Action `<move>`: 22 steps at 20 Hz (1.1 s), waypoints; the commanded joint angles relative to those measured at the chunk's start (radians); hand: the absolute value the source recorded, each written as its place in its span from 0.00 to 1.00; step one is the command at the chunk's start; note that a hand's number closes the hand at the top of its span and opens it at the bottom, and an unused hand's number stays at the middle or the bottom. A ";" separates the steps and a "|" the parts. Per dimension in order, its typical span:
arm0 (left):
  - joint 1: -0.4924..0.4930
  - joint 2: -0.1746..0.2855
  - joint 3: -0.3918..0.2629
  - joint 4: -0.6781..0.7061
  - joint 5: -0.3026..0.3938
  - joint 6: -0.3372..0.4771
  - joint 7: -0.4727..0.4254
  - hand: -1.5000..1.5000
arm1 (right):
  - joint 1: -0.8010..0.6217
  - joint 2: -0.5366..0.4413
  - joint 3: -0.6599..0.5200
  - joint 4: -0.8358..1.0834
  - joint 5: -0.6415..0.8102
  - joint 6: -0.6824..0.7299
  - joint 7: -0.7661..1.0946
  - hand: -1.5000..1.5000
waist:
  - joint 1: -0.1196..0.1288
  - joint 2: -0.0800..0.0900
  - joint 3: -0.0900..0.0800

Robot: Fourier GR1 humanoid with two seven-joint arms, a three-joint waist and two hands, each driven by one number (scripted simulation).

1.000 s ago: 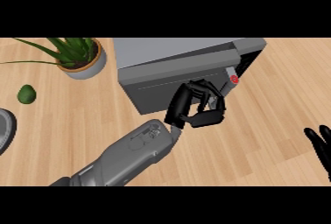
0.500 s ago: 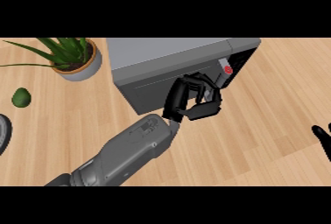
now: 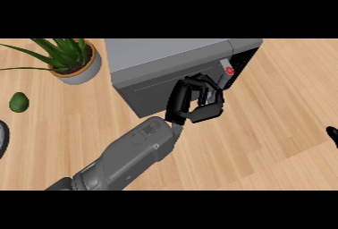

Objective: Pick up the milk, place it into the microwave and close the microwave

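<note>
Since the earlier frame our left hand (image 3: 198, 102) has stayed at much the same spot on the microwave (image 3: 165, 56) door (image 3: 155, 91). Its fingers are curled, thumb tucked below, resting against the door's right end, and we see nothing pinched between them. The milk is out of sight. We judge it is inside, behind a door that looks all but flush. To finish well we should press squarely on that free end until it seats, so the microwave does not slide along the far edge of the counter (image 3: 277, 116). Our right hand (image 3: 332, 135) barely shows at the right edge, and we cannot tell its state.
</note>
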 commanded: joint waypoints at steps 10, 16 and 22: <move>-0.079 -0.002 0.013 0.105 0.064 -0.030 -0.046 1.00 | -0.028 -0.039 -0.050 -0.005 -0.064 -0.012 0.039 0.00 | -0.022 0.016 0.001; -0.074 -0.002 0.001 0.118 0.091 -0.034 -0.075 1.00 | -0.039 -0.051 -0.060 -0.011 -0.097 -0.011 0.053 0.00 | -0.018 0.014 0.001; -0.093 -0.002 -0.001 0.124 0.114 -0.030 -0.090 1.00 | -0.048 -0.066 -0.064 -0.011 -0.122 -0.008 0.069 0.00 | -0.022 0.016 0.002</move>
